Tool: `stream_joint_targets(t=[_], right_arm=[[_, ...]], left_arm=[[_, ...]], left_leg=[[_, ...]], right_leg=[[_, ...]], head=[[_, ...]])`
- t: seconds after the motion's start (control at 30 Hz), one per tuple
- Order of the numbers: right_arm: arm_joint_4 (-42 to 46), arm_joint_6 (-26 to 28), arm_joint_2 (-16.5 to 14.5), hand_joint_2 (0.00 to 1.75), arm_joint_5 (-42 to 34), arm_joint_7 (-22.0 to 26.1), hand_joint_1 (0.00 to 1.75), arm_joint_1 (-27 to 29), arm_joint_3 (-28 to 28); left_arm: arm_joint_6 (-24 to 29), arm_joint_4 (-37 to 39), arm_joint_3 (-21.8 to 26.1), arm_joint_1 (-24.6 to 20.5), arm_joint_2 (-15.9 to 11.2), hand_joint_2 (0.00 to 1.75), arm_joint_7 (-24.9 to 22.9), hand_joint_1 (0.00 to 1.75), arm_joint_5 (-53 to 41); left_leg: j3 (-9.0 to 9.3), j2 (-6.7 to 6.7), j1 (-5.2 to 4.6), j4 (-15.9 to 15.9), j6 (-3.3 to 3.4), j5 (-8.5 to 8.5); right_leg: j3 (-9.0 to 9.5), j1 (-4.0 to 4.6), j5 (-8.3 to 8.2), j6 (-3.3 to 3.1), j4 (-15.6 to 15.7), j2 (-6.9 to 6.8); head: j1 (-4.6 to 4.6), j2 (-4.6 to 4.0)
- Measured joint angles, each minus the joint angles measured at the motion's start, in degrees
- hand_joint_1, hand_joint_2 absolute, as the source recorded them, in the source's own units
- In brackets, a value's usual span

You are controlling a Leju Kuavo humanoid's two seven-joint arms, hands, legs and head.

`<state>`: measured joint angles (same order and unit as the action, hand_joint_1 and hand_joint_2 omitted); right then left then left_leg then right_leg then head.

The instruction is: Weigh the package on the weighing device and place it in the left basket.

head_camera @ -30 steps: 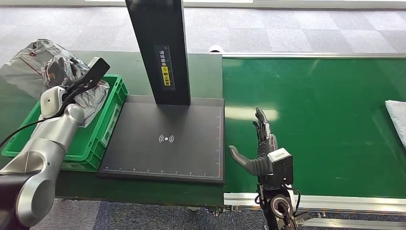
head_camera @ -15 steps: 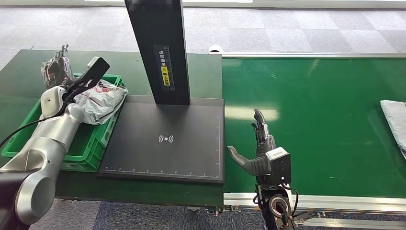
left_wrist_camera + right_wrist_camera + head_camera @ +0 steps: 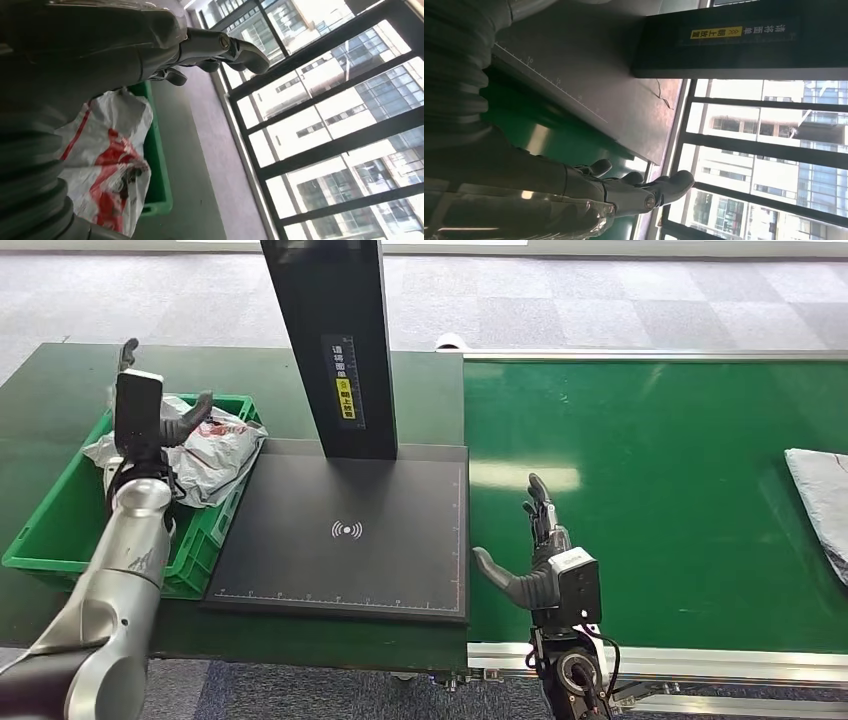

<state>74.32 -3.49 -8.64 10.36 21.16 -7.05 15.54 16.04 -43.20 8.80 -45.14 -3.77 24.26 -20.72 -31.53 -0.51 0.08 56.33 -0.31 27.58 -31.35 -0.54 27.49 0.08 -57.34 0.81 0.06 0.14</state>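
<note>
Pkg = crumpled white plastic mailer bag w/ red print, lying in the green basket at its end nearest the scale, partly draped over the basket rim on that side. Basket sits on the dark green table, just left of the weighing device: flat black platform w/ ruler marks along its edges and a wireless symbol at centre. Black post rises from the platform's far edge, carries a yellow label w/ small text.

Left robot hand is raised over the basket, just above the pkg, fingers spread, holding nothing. Left wrist view: thumb and dark fingers extended and apart, pkg below them inside the green basket wall, no contact visible.

Right robot hand hovers over the green conveyor belt, just right of the scale platform's near corner, fingers up and spread, thumb pointing toward the scale, nothing in it. Right wrist view: fingers extended in the air, scale platform edge and post label beyond them.

A grey flat parcel lies on the belt at far right, cut by the frame edge, well apart from the right robot hand.
</note>
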Motion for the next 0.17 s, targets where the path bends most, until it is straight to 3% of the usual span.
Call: stream_joint_targets(t=[0.17], right_arm=[[-0.44, 0.17, 0.08, 1.75, 0.19, 0.02, 0.0, 0.18, -0.49]], left_arm=[[-15.99, -16.03, -3.41, 13.18, 2.95, 1.75, 2.76, 0.0, 18.69]], left_leg=[[-0.02, 0.05, -0.06, 0.0, 0.01, 0.04]], right_leg=[[-0.05, -0.06, 0.03, 0.03, 0.03, 0.03]], head=[[-0.04, 0.0]])
